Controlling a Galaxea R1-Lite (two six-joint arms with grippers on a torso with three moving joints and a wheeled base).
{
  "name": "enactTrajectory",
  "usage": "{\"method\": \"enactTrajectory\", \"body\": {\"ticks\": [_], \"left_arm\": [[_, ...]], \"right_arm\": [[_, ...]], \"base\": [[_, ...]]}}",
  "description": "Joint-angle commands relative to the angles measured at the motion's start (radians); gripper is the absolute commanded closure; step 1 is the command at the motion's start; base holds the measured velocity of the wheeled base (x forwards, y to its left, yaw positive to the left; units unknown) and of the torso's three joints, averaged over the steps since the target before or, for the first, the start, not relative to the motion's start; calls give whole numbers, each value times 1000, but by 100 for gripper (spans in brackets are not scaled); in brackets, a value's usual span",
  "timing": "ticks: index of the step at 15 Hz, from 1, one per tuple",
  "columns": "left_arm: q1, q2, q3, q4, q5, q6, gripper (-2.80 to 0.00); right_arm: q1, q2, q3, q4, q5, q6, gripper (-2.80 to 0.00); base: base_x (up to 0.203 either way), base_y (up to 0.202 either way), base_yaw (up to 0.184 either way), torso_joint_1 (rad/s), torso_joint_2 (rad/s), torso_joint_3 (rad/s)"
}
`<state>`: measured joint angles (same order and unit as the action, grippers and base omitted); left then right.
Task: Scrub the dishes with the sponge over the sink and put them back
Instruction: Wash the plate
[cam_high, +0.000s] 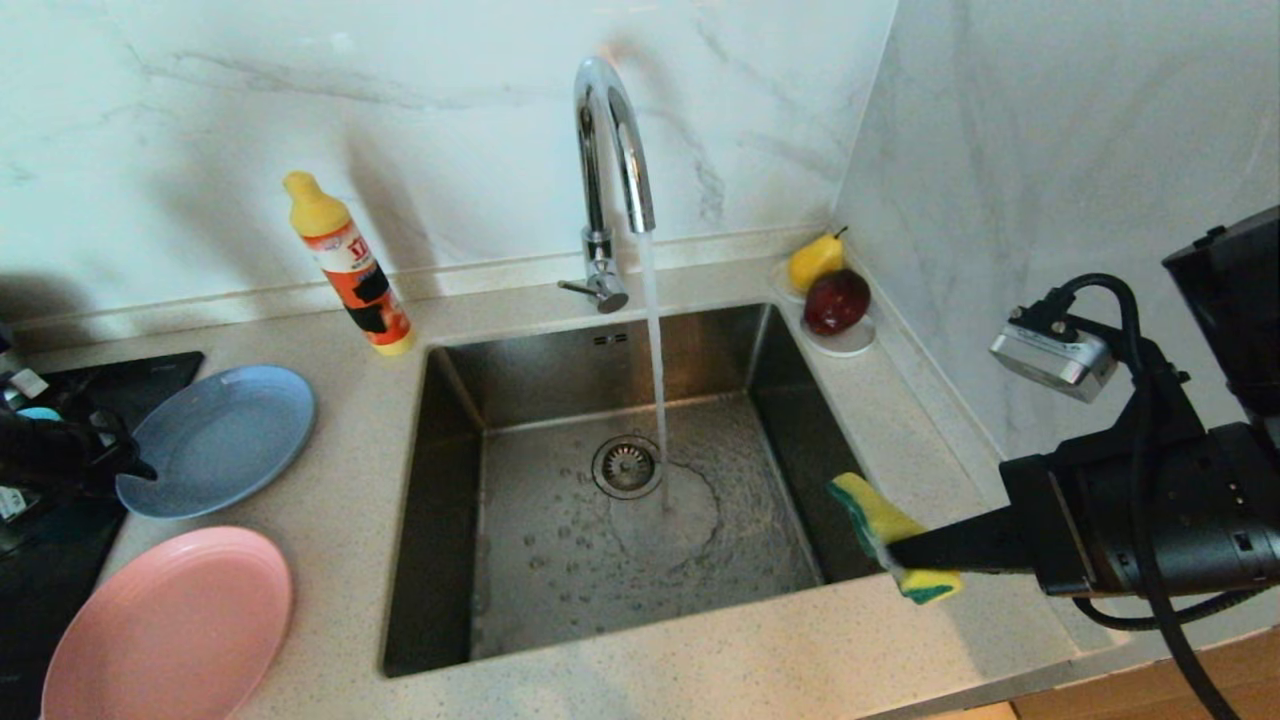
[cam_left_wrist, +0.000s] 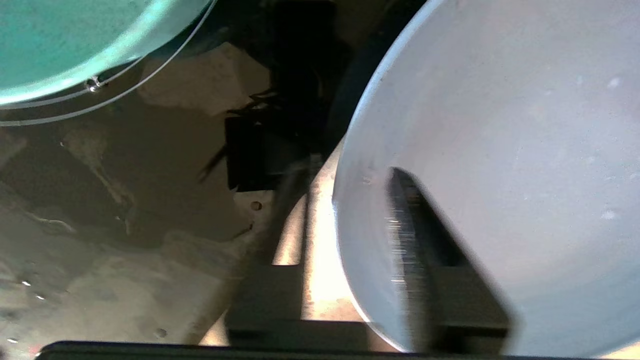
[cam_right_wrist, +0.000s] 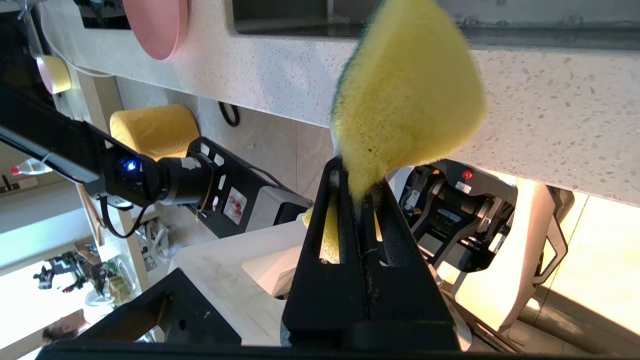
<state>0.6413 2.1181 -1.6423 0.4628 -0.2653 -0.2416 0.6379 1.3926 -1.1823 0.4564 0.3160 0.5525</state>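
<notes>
The light-blue plate (cam_high: 225, 440) lies on the counter left of the sink (cam_high: 455, 430), with the pink plate (cam_high: 170, 630) in front of it. My left gripper (cam_high: 130, 465) is at the blue plate's left rim. In the left wrist view this gripper (cam_left_wrist: 347, 172) is open, one finger over the blue plate (cam_left_wrist: 500, 125) and the other beside its edge. The teal bowl (cam_left_wrist: 65, 40) sits close by. My right gripper (cam_high: 900, 550) is shut on the yellow and green sponge (cam_high: 885, 525) over the sink's front right corner. The right wrist view shows the sponge (cam_right_wrist: 410, 100) pinched in that gripper (cam_right_wrist: 357, 185).
Water runs from the chrome tap (cam_high: 610, 130) into the basin near the drain (cam_high: 627, 466). A yellow and orange detergent bottle (cam_high: 355, 270) stands behind the blue plate. A white saucer (cam_high: 850, 343) with a pear and a red fruit sits in the back right corner. A black hob (cam_high: 60, 540) lies at the far left.
</notes>
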Motion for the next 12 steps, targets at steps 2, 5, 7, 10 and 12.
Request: {"method": "enactTrajectory", "body": {"ticks": [2, 5, 7, 10, 12], "left_arm": [[0, 0, 0, 2, -36, -37, -280], [0, -2, -1, 2, -92, -73, -280], [0, -4, -1, 0, -107, -93, -280], [0, -6, -1, 0, -134, -110, -280], [0, -4, -2, -1, -141, -114, -280]], "right_arm": [[0, -7, 5, 3, 2, 3, 0], [0, -10, 15, 2, 2, 3, 0], [0, -12, 15, 2, 2, 3, 0], [0, -14, 22, 2, 0, 3, 0], [-1, -14, 27, 2, 0, 1, 0]], "base": [[0, 0, 0, 0, 0, 0], [0, 0, 0, 0, 0, 0], [0, 0, 0, 0, 0, 0], [0, 0, 0, 0, 0, 0], [0, 0, 0, 0, 0, 0]]}}
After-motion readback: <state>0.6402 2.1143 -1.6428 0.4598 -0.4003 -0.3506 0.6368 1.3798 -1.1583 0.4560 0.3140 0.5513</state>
